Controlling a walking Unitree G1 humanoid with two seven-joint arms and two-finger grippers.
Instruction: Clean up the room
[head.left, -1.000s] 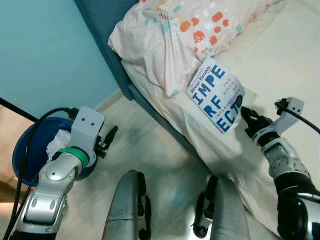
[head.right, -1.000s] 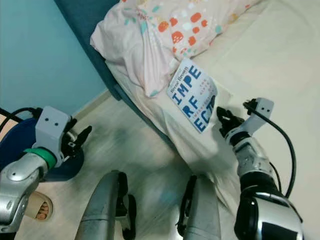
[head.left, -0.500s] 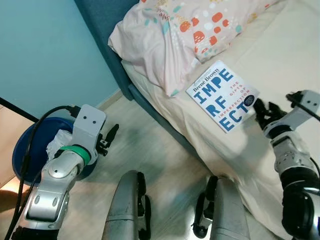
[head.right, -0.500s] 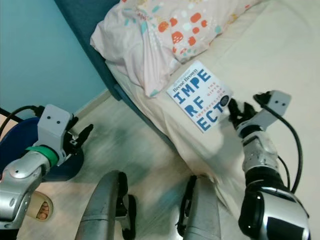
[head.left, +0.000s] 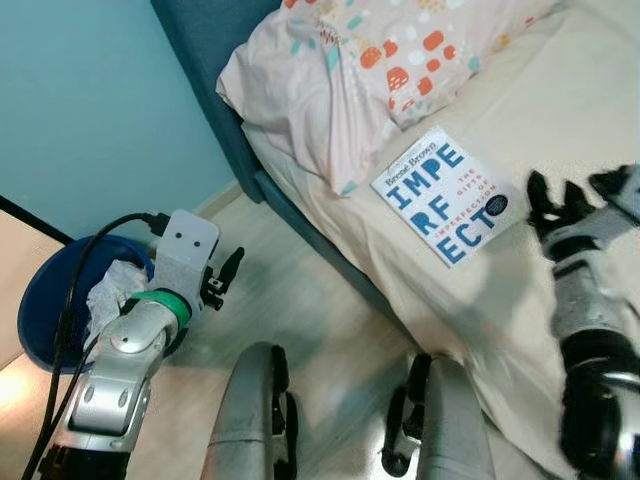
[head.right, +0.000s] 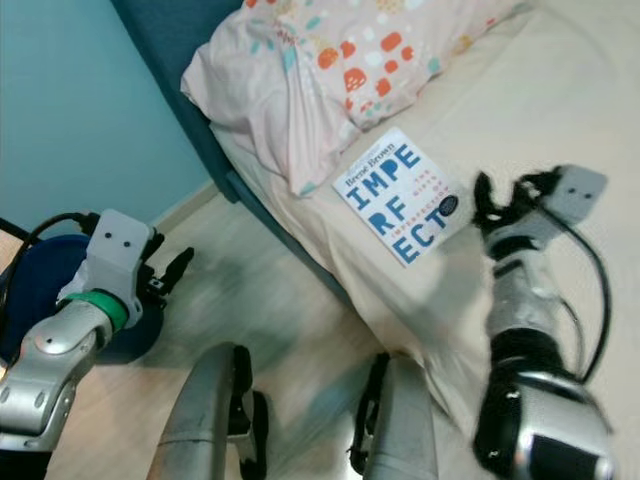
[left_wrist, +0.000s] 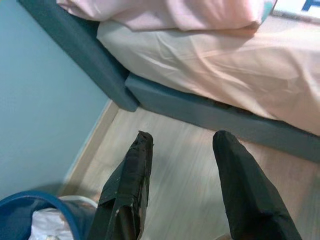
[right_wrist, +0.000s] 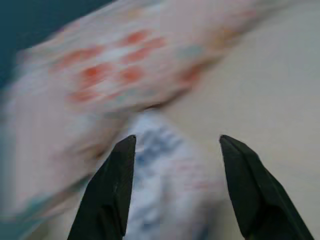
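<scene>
A white book with blue lettering lies flat on the cream sheet of the bed, just below a pink patterned pillow. My right gripper hovers open a little to the right of the book, with nothing between its fingers; its wrist view shows the blurred book and pillow ahead. My left gripper hangs open over the wooden floor beside a blue bin.
The blue bin holds crumpled white paper. The bed's dark teal frame runs diagonally along the floor, with a teal wall to the left. My two legs stand on the pale wood floor near the bed's edge.
My right gripper has let go of the book's right corner and pulled away to the right. The book now lies flat on the sheet. The left arm has shifted slightly.
</scene>
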